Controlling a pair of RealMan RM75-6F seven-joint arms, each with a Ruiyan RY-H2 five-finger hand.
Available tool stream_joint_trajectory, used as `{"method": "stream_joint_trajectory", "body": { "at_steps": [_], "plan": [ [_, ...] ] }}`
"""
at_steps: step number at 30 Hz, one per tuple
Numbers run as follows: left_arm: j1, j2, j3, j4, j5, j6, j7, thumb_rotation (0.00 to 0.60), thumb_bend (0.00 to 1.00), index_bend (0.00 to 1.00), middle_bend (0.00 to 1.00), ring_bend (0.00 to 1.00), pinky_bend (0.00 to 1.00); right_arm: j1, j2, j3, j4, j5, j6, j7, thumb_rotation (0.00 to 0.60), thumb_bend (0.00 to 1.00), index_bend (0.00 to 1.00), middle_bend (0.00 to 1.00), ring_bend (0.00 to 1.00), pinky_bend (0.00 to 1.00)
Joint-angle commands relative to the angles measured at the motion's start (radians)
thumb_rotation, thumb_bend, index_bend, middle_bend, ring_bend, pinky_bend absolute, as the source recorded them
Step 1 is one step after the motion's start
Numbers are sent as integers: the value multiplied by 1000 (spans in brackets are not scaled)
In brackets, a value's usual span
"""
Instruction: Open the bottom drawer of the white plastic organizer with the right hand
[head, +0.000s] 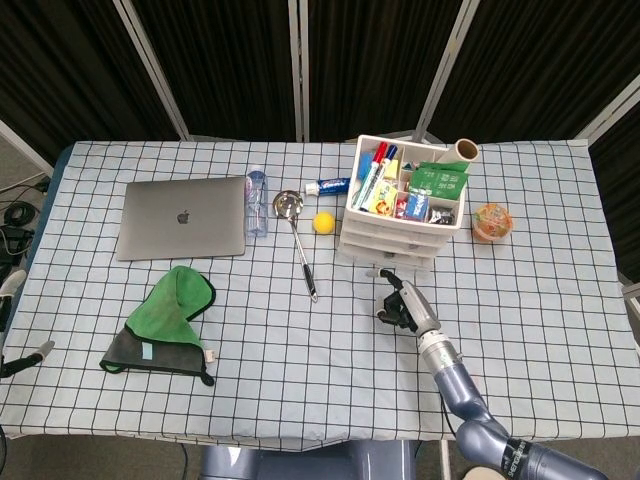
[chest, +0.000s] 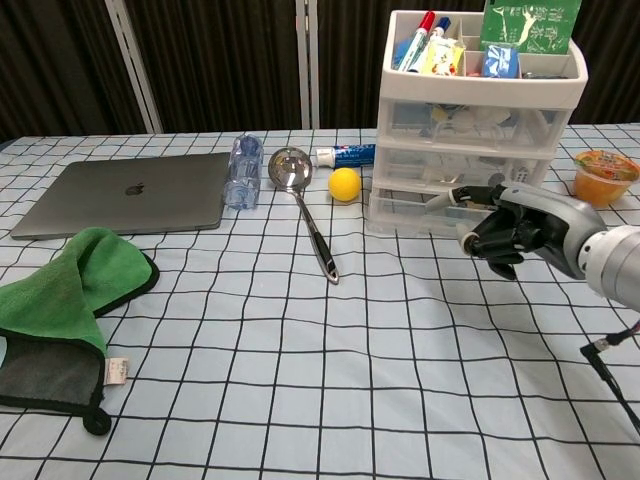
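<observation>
Fingers of the robot's right hand curl inward on nothing, one tip reaching toward the front of the white plastic organizer, just short of its bottom drawer; whether that tip touches the drawer front cannot be told. The hand hovers over the checked desk directly before the organizer, its grey forearm running back toward the near edge. Nearer than the organizer and well to its left, a cloth, green on one side and dark grey on the other, lies folded. Left of the organizer, a metal ladle lies with its bowl toward the far side, a yellow ball just beside the organizer's left wall, a clear water bottle beyond the ladle, and a closed silver laptop further left still. A toothpaste tube lies behind the ball. The organizer itself stands toward the far right of the desk, its bottom drawer looking slightly open, the upper two shut, and its top tray holding markers and a green packet. Right of the organizer sits a sealed orange cup; behind it, a cardboard roll.
</observation>
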Motion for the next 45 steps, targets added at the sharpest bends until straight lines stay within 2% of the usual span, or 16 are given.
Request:
{"method": "stream_joint_trajectory", "body": {
  "at_steps": [1, 6, 9, 21, 28, 34, 41, 45],
  "plan": [
    [0, 1, 1, -2, 3, 0, 0, 600, 0, 0, 0, 0, 0, 42, -35, -61, 32, -1, 204, -365, 600, 606, 247, 997, 945, 824],
    [-2, 9, 6, -6, 6, -12, -15, 600, 0, 0, 0, 0, 0, 79, -72, -68, 90, 48, 294, -568, 600, 606, 245, 998, 945, 824],
    [-3, 10, 7, -7, 6, -15, -15, 600, 0, 0, 0, 0, 0, 96, -91, -68, 123, 66, 325, -617, 600, 606, 240, 998, 944, 824],
    [-5, 18, 11, -12, 6, -26, -24, 600, 0, 0, 0, 0, 0, 132, -115, -64, 182, 180, 331, -672, 600, 606, 253, 1000, 946, 824],
    [-6, 17, 12, -13, 7, -28, -21, 600, 0, 0, 0, 0, 0, 143, -119, -75, 201, 203, 331, -671, 600, 606, 279, 1000, 946, 824],
    [-7, 17, 12, -14, 7, -29, -20, 600, 0, 0, 0, 0, 0, 151, -130, -86, 219, 219, 328, -659, 600, 607, 372, 1000, 948, 824],
    [-8, 18, 12, -13, 5, -31, -22, 600, 0, 0, 0, 0, 0, 152, -139, -101, 219, 189, 349, -619, 600, 611, 608, 1000, 958, 828],
    [-8, 18, 12, -13, 6, -31, -21, 600, 0, 0, 0, 0, 0, 150, -135, -114, 201, 175, 360, -613, 600, 612, 635, 1000, 959, 828]
  ]
}}
